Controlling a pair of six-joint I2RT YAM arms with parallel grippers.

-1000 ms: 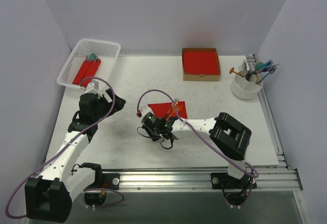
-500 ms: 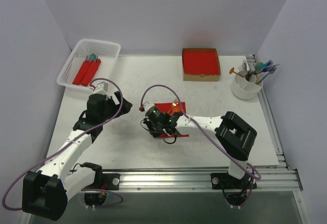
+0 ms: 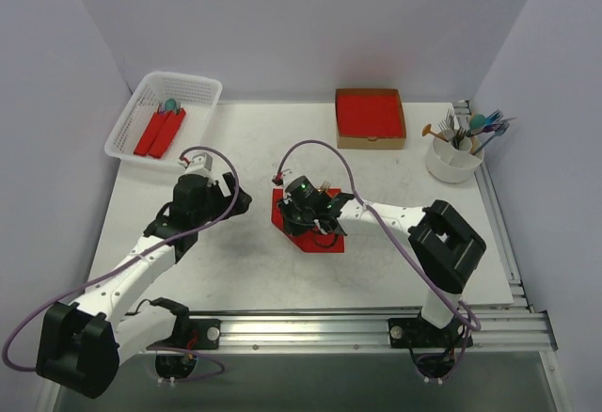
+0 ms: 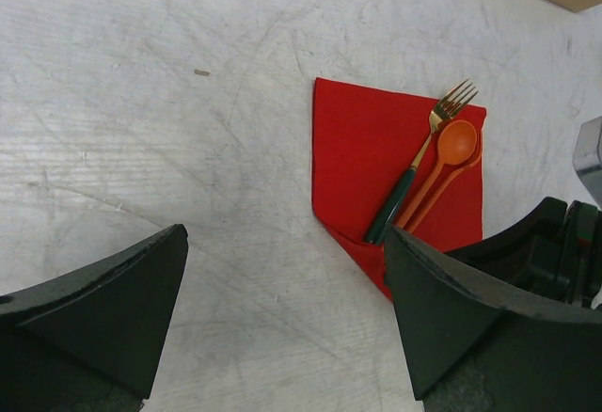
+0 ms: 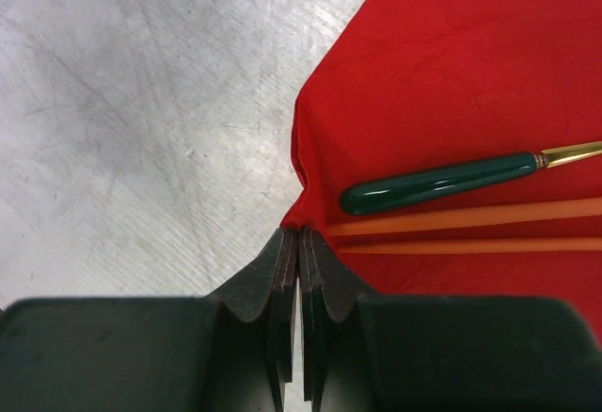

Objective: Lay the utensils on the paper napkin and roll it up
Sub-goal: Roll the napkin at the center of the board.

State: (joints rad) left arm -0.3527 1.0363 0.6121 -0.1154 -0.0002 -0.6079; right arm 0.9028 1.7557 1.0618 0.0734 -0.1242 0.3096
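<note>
Near the middle of the table, the paper napkin, bright red, spread as a single thin sheet. On it, side by side, a fork with dark green handle and gold tines and an orange spoon, heads toward the sheet's far edge, handle ends toward the right arm. In the right wrist view, a second orange shaft close alongside the spoon's; whether another utensil, impossible to tell. At the napkin's corner nearest those handle ends, the right claw, pinched tight with no gap between the fingers, gripping the red paper, the sheet's edge curled up slightly toward the tips. To the left of the napkin and apart from it, the left claw, spread wide, holding nothing, hanging over bare table. In the far left corner, a white basket with red rolls inside. Along the far edge, a brown cardboard box with a thick red stack. At far right, a white cup with more utensils standing in it, silver, teal, orange and blue.
</note>
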